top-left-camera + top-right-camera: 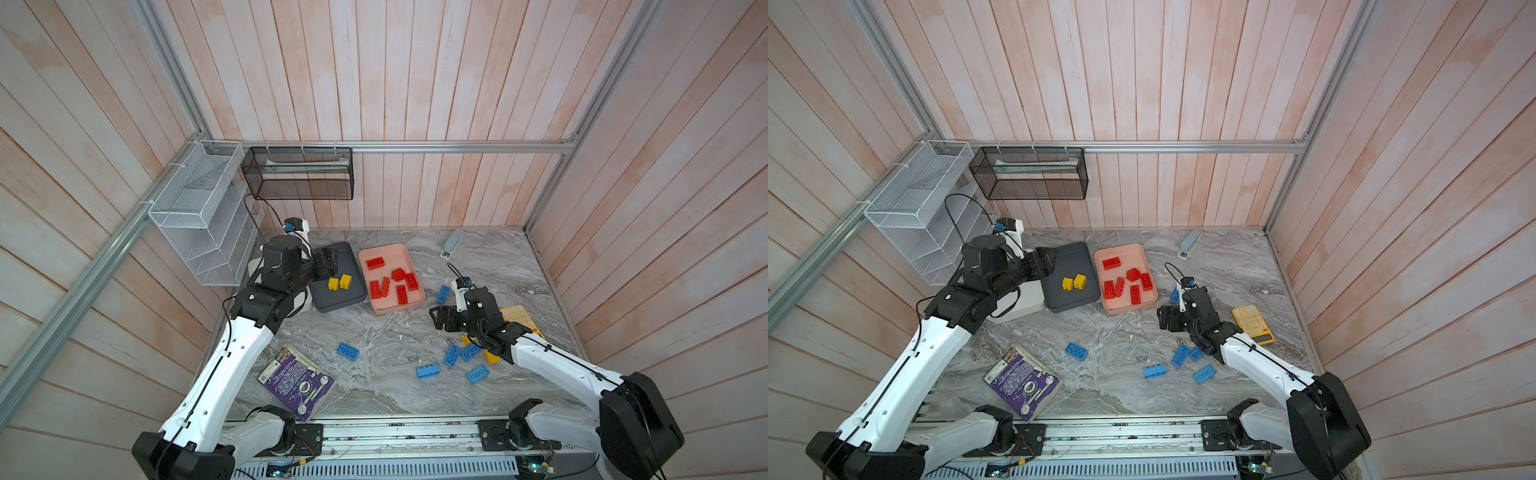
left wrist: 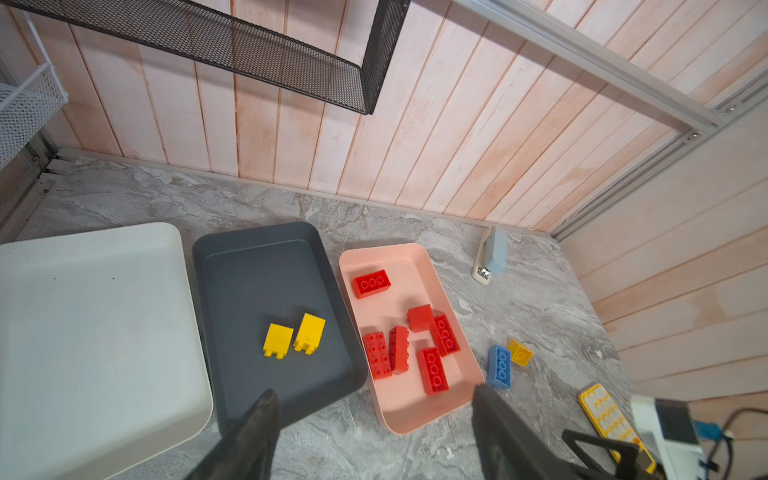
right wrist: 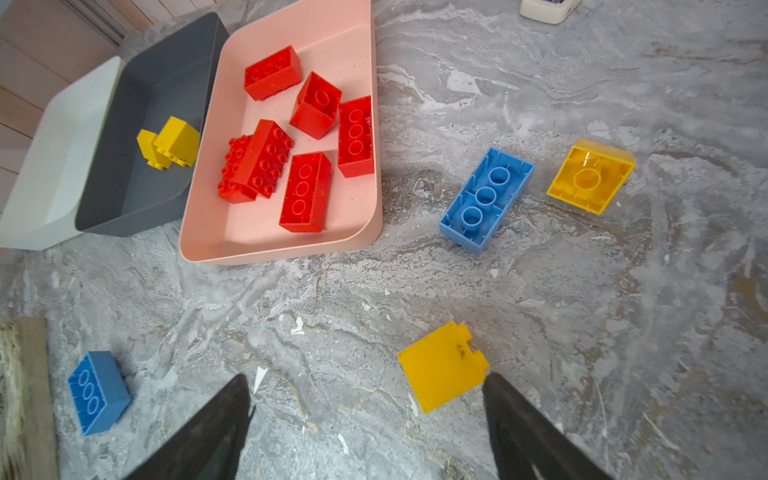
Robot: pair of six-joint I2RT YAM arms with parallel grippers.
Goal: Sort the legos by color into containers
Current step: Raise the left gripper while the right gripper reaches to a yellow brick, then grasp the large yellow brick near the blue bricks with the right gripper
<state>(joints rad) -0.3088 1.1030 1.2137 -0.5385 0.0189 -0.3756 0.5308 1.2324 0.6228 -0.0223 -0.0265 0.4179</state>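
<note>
Sorting looks half done: red legos [image 1: 398,274] lie in pink tray [image 1: 392,257], two yellow legos [image 1: 345,281] in grey tray [image 1: 345,257], blue legos [image 1: 452,356] wait on worktop [image 1: 395,332] near four o'clock; left tool [image 2: 374,390] and right tool [image 3: 368,376] open, empty.

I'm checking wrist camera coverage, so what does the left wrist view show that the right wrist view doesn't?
Only left wrist: the black mesh basket and the yellow calculator.
Only right wrist: a yellow brick on the table beside the right gripper, and a blue brick.
Both: six red bricks in the pink tray, and two yellow bricks in the grey tray.
</note>
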